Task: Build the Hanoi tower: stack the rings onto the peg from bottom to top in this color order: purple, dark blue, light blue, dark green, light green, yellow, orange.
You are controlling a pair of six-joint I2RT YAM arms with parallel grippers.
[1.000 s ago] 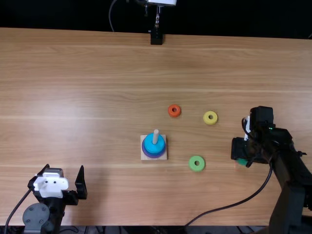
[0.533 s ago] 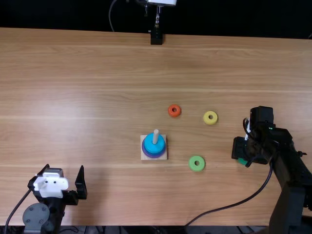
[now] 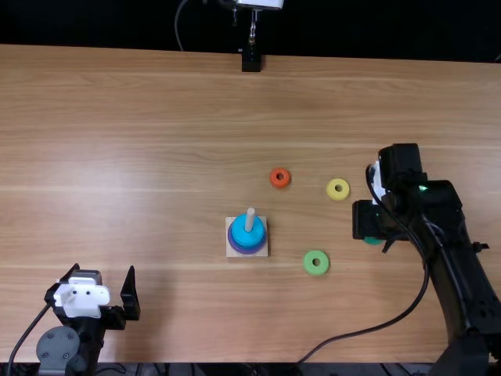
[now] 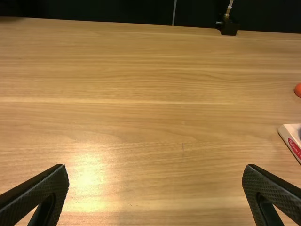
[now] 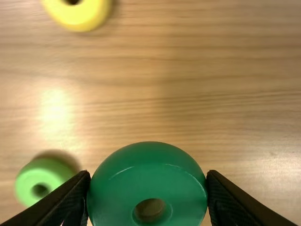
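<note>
Dark green ring (image 5: 148,176) nearer red-labelled base (image 4: 291,131)

In the left wrist view, a red label (image 4: 291,144) with pale lettering (image 4: 295,148) shows on the side face of the light wooden base (image 4: 288,127) that carries the peg (image 3: 250,220). The lettering runs lengthwise along the label, its characters too small to make out with certainty.

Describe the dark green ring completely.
The dark green ring is thick and round-edged, with a small central hole. It looks like glossy plastic or painted wood, with light glinting off it. The right pincer grips it, one finger against each side, hole facing the wrist camera. It is off the peg, seemingly raised above the table.
</note>
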